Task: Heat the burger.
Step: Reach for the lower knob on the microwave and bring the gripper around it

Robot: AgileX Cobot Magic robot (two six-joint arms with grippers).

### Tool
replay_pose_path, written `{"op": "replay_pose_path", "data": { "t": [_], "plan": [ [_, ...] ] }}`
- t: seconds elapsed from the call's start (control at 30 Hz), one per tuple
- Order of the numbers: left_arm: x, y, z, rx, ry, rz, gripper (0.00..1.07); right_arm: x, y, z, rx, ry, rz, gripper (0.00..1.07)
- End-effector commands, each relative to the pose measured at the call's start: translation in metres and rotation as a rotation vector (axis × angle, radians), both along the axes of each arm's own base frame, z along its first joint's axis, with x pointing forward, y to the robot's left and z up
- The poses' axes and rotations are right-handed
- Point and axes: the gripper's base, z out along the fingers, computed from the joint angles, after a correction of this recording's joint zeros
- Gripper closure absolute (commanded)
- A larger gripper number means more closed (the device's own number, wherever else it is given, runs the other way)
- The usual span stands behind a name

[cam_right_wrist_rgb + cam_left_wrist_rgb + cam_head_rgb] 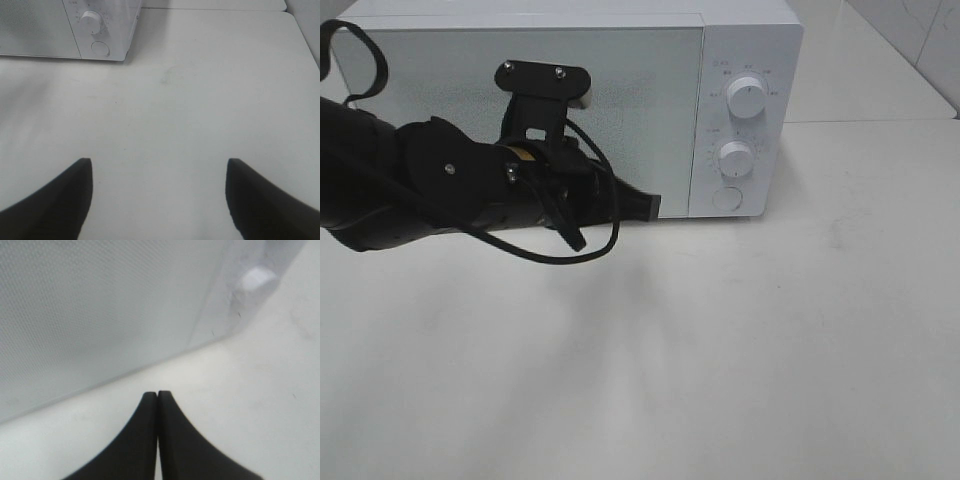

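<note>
Seemingly the work is at the door stage. The white box-shaped microwave oven (570, 100) stands with its frosted door shut. The black left hand (645, 207), its fingers pressed together on nothing, sits low by the door's edge beside the control panel. The right hand (160, 162) hangs spread apart over the plain white bench (200, 100), empty. The burger shows in no view, so whether it lies inside cannot be told. I judge the lower round white dial (736, 157) is not yet set.
</note>
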Motion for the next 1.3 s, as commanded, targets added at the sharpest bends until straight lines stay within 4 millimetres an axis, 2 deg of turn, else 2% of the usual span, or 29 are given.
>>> {"op": "replay_pose_path", "data": {
  "t": [0.03,0.07,0.1,0.13,0.17,0.2,0.5,0.6,0.63,0.67,0.73,0.77,0.83,0.87,0.9,0.97,1.0,1.07,1.1,1.13,1.17,1.2,1.23,1.27,1.3],
  "plan": [
    [-0.013,0.007,-0.002,0.029,0.183,-0.102,0.82,-0.004,0.000,0.000,0.007,-0.026,-0.007,0.35],
    [-0.013,0.007,-0.002,0.029,0.183,-0.102,0.82,-0.004,0.000,0.000,0.007,-0.026,-0.007,0.35],
    [-0.014,0.012,-0.003,0.034,0.260,-0.124,0.50,-0.004,0.000,0.000,0.007,-0.026,-0.007,0.35],
    [-0.014,0.012,-0.003,0.034,0.260,-0.124,0.50,-0.004,0.000,0.000,0.007,-0.026,-0.007,0.35],
    [-0.014,0.015,-0.004,0.032,0.294,-0.123,0.33,-0.004,0.000,0.000,0.007,-0.026,-0.007,0.35],
    [-0.013,0.022,-0.005,0.033,0.350,-0.126,0.07,-0.004,0.000,0.000,0.007,-0.026,-0.007,0.35],
    [-0.017,0.051,0.001,0.030,0.575,-0.178,0.07,-0.004,0.000,0.000,0.007,-0.026,-0.007,0.35],
    [-0.022,0.062,0.009,0.041,0.654,-0.221,0.07,-0.004,0.000,0.000,0.007,-0.026,-0.007,0.35],
    [-0.026,0.072,0.014,0.057,0.700,-0.248,0.07,-0.004,0.000,0.000,0.007,-0.026,-0.007,0.35],
    [-0.026,0.072,0.014,0.057,0.700,-0.248,0.07,-0.004,0.000,0.000,0.007,-0.026,-0.007,0.35],
    [-0.029,0.088,0.023,0.068,0.757,-0.257,0.07,-0.004,0.000,0.000,0.007,-0.026,-0.007,0.35],
    [-0.029,0.088,0.023,0.068,0.757,-0.257,0.07,-0.004,0.000,0.000,0.007,-0.026,-0.007,0.35],
    [-0.030,0.107,0.033,0.070,0.794,-0.249,0.07,-0.004,0.000,0.000,0.007,-0.026,-0.007,0.35],
    [-0.030,0.107,0.033,0.070,0.794,-0.249,0.07,-0.004,0.000,0.000,0.007,-0.026,-0.007,0.35],
    [-0.029,0.122,0.039,0.062,0.820,-0.216,0.07,-0.004,0.000,0.000,0.007,-0.026,-0.007,0.35],
    [-0.030,0.129,0.042,0.064,0.832,-0.206,0.07,-0.004,0.000,0.000,0.007,-0.026,-0.007,0.35],
    [-0.031,0.147,0.050,0.065,0.847,-0.178,0.07,-0.004,0.000,0.000,0.007,-0.026,-0.007,0.35],
    [-0.032,0.153,0.053,0.064,0.851,-0.165,0.07,-0.004,0.000,0.000,0.007,-0.026,-0.007,0.35],
    [-0.034,0.170,0.062,0.061,0.852,-0.114,0.07,-0.004,0.000,0.000,0.007,-0.026,-0.007,0.35],
    [-0.035,0.179,0.066,0.062,0.848,-0.084,0.07,-0.004,0.000,0.000,0.007,-0.026,-0.007,0.35],
    [-0.035,0.179,0.066,0.062,0.848,-0.084,0.07,-0.004,0.000,0.000,0.007,-0.026,-0.007,0.35],
    [-0.038,0.195,0.074,0.069,0.840,-0.025,0.07,-0.004,0.000,0.000,0.007,-0.026,-0.007,0.35],
    [-0.040,0.203,0.078,0.068,0.830,0.017,0.07,-0.004,0.000,0.000,0.007,-0.026,-0.007,0.35],
    [-0.040,0.203,0.078,0.068,0.830,0.017,0.07,-0.004,0.000,0.000,0.007,-0.026,-0.007,0.35],
    [-0.044,0.217,0.087,0.059,0.811,0.107,0.07,-0.004,0.000,0.000,0.007,-0.026,-0.007,0.35]
  ]
}}
